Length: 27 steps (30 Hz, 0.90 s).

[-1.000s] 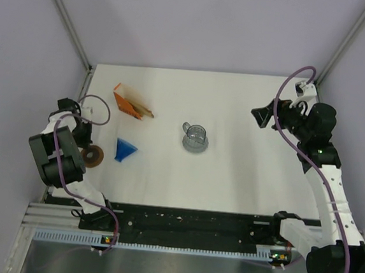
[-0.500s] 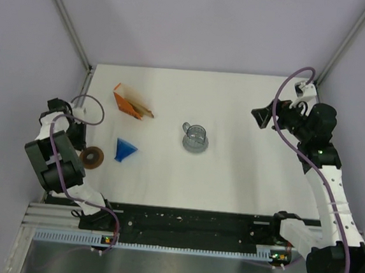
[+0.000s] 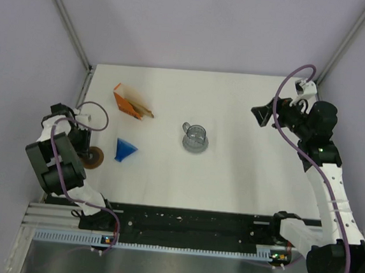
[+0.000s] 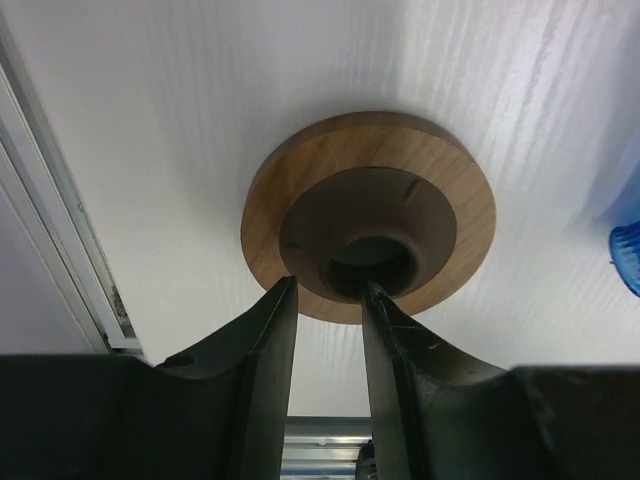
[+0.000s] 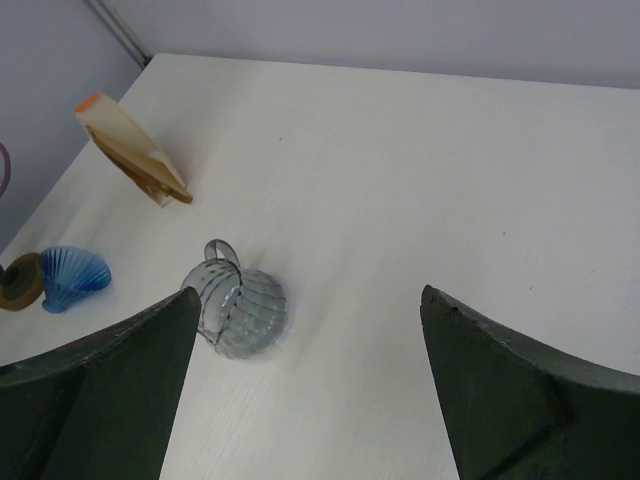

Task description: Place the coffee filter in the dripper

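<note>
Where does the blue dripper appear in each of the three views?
Top external: the dripper lies left of centre, right of the brown ring.
Left wrist: the dripper is only a blue sliver at the right edge.
Right wrist: the dripper is at lower left.
Shared landmark: the brown ring beside it, in every view.

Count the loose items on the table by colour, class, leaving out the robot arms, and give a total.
Orange: 1, the packet of tan papers
Blue: 1, the dripper
Grey: 1, the mug
Brown: 1, the ring
Total: 4
</note>
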Available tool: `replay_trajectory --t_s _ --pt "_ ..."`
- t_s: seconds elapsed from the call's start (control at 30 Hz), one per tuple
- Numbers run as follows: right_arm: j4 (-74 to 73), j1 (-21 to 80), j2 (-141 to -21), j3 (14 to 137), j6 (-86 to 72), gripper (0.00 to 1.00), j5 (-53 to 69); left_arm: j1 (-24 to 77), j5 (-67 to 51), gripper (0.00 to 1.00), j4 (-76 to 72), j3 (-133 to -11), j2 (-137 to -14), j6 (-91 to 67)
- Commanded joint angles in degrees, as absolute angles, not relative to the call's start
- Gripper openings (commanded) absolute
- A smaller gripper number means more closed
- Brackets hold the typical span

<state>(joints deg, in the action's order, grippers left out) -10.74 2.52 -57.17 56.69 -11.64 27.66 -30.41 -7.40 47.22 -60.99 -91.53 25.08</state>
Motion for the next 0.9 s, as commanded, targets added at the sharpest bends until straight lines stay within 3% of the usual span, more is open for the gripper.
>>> replay_trajectory --t_s 0.0,0.13,0.3,0.37,0.43,0.67,0.87 --pt "-9.2 3.4 -56.9 59.2 -11.9 0.91 28.4 -30.8 -4.4 0.38 43.5 -59.7 -94.7 25.8" --pt "-9.2 3.4 -56.9 58.9 -11.8 0.91 28.4 -30.7 -3.4 0.37 38.4 -59.4 -97.5 22.7" --pt "-9.3 3.6 -56.9 58.9 -11.9 0.91 28.3 -29.3 -1.6 0.29 33.1 -58.8 -100.2 20.2" --pt "-9.3 3.6 -56.7 58.9 -12.0 0.91 28.2 -29.2 -1.2 0.19 32.9 -58.4 -101.2 20.3" --pt "-9.7 3.5 -56.4 59.1 -12.0 0.91 28.1 -29.2 -2.5 0.00 33.4 -58.2 -101.4 20.7" --pt "-10.4 5.4 -55.9 60.4 -12.7 0.90 27.8 -29.4 -14.4 0.00 39.6 -62.7 -93.5 19.3" --pt "-13.5 13.4 -56.8 62.7 -6.7 0.90 26.7 -29.4 -23.5 0.00 48.4 -73.5 -87.9 18.5"
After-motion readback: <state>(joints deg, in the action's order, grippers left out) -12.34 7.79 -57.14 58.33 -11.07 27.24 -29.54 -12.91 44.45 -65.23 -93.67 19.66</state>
